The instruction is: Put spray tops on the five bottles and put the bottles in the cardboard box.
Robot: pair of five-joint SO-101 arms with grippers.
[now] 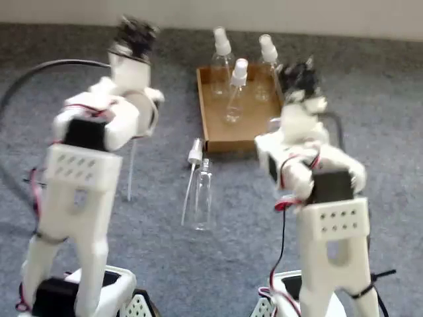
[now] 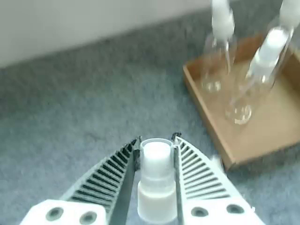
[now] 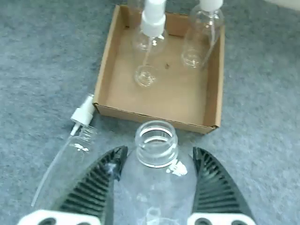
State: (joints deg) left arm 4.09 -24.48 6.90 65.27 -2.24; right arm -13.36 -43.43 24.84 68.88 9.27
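The box has 3 capped bottles. Right gripper fingers clamp open bottle just before box; left gripper fingers clamp top. Best, I'd say: tube over neck, both upright, lower slow, seat w/o tilt.

We can read no text, label, brand, number or sign in any of the views. The spray top, seen close up, is plain white. The bottle, seen close up, is clear and unprinted, and the cardboard box shows only bare brown walls.
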